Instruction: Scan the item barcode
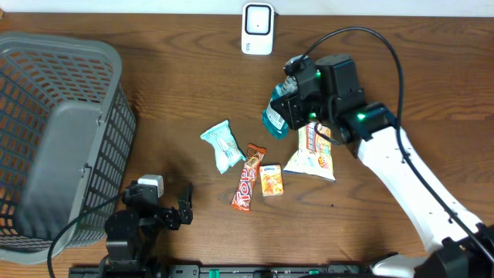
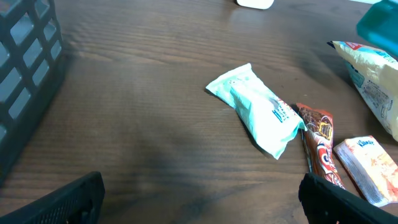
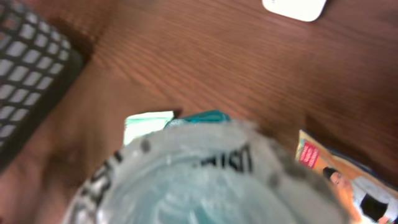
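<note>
My right gripper (image 1: 292,108) is shut on a teal and white bottle (image 1: 275,116), held above the table a little in front of the white barcode scanner (image 1: 257,28). The right wrist view is filled at the bottom by the blurred bottle (image 3: 205,180), which hides the fingers; the scanner (image 3: 295,7) shows at the top edge. My left gripper (image 1: 184,207) rests low at the front left, open with nothing between its fingers (image 2: 68,199). In the left wrist view the held bottle (image 2: 379,25) hangs at the upper right.
A grey basket (image 1: 54,131) stands at the left. On the table lie a pale teal packet (image 1: 224,145), a red snack bar (image 1: 248,177), a small orange pack (image 1: 271,179) and a white snack bag (image 1: 312,150).
</note>
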{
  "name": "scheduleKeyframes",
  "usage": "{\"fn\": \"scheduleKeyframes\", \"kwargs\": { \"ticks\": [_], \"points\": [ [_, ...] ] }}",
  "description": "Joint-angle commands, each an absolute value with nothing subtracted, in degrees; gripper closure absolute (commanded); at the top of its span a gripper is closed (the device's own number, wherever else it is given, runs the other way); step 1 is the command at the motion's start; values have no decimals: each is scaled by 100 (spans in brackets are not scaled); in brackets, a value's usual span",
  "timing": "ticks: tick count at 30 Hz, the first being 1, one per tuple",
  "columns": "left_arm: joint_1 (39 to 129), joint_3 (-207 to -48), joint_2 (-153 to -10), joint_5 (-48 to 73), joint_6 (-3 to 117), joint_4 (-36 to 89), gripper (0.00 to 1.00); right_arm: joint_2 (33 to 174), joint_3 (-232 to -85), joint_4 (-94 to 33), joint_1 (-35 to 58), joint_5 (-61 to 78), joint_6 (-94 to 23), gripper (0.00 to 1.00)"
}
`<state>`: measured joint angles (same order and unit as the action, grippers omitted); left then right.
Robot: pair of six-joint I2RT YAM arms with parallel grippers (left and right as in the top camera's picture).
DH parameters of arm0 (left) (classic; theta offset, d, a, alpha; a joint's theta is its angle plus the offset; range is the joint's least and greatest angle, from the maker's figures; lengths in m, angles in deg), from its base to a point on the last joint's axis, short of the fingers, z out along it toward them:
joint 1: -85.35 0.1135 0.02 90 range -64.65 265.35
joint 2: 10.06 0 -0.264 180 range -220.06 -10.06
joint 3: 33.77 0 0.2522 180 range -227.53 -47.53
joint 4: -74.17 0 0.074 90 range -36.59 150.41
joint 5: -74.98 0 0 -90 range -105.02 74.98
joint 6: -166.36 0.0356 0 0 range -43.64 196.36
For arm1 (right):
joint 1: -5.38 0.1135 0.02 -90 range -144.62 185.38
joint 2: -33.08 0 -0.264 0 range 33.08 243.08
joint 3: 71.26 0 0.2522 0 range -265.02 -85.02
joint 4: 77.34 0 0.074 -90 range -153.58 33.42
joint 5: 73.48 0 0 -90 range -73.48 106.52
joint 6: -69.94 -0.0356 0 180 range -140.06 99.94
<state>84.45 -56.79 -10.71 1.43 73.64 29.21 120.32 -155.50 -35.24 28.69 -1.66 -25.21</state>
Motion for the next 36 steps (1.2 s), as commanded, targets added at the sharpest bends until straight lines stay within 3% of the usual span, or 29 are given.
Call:
{"fn": "scheduleKeyframes", "kwargs": {
  "ticks": [1, 20, 36],
  "points": [
    [8464, -5620, -1062, 211, 7420, 2853, 0, 12043, -15692, -3758, 2911, 521, -2357, 99],
    [8464, -5620, -1062, 213, 7418, 2853, 0, 12489, -16057, -4973, 3171, 2774, -1426, 99],
    [8464, -5620, -1062, 213, 7418, 2853, 0, 15523, -19154, -5122, 3394, 4597, -237, 99]
  ]
}}
